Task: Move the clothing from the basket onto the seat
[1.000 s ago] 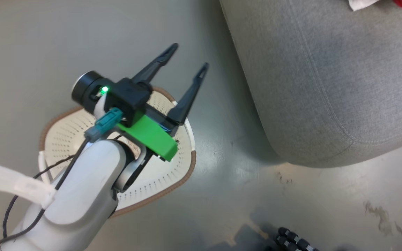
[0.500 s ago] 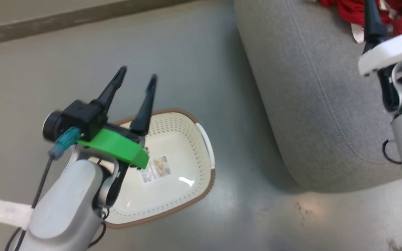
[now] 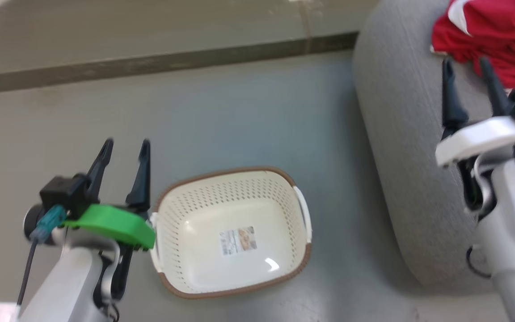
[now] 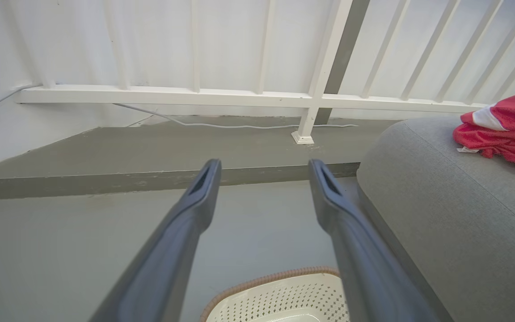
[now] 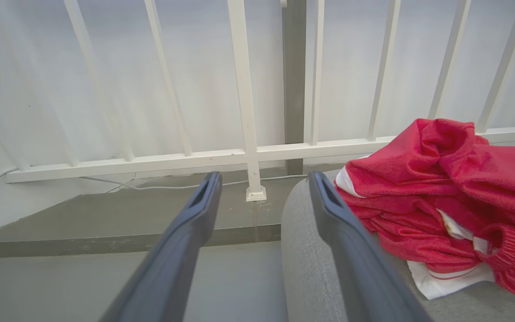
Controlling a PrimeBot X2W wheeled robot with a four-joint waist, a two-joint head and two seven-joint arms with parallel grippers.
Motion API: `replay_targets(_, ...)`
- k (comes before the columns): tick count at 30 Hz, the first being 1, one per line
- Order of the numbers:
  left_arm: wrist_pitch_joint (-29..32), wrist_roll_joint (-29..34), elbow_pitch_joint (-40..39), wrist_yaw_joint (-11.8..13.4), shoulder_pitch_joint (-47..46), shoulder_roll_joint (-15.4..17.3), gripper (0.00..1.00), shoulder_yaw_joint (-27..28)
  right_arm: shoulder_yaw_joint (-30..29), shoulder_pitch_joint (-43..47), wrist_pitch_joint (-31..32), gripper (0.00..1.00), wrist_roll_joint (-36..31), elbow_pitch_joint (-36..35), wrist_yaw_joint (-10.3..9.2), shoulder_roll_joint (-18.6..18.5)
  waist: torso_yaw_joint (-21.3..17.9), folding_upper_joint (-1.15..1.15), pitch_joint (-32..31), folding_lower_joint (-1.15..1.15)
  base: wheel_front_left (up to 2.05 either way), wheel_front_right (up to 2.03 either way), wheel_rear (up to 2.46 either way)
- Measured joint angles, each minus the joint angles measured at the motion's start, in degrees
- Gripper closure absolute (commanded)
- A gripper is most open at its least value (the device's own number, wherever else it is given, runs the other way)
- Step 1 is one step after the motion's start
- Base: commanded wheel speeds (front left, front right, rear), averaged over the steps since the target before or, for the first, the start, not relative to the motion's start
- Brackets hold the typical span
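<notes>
At upper right of the head view, the red clothing (image 3: pixel 492 42) lies heaped on the grey seat (image 3: pixel 400 134). The basket (image 3: pixel 221 175), lower centre, holds only its sticker (image 3: pixel 238 240). The left gripper (image 3: pixel 125 145), lately over the basket, now stands at its left side. It and the right gripper (image 3: pixel 465 65) both gape wide and empty. The task does not look done.

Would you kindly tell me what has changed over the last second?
The whole view has shifted, so the camera moved. Relative to the basket, the left claw moved from over it to beside its left handle, uncovering the inside, which has no clothing in it. The right claw came into view near the clothing on the seat. Both claws stayed open and empty; the clothing stayed on the seat.
</notes>
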Motion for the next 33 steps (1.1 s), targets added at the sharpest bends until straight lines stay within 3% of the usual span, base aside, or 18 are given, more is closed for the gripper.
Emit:
replay_targets(18,0.0,1.7,-4.2,1.1,14.2,-0.7,0.00,11.3,2.5,15.1,0.0,0.00,0.4,-5.2,-1.01,6.5,7.0,0.00,-9.1,0.00,0.00,0.00,0.00)
replay_targets(33,0.0,6.3,-9.2,1.3,18.8,-1.7,0.00,15.5,3.7,20.7,0.0,0.00,0.3,-9.1,-2.01,7.2,5.8,0.00,-9.8,0.00,0.00,0.00,0.00)
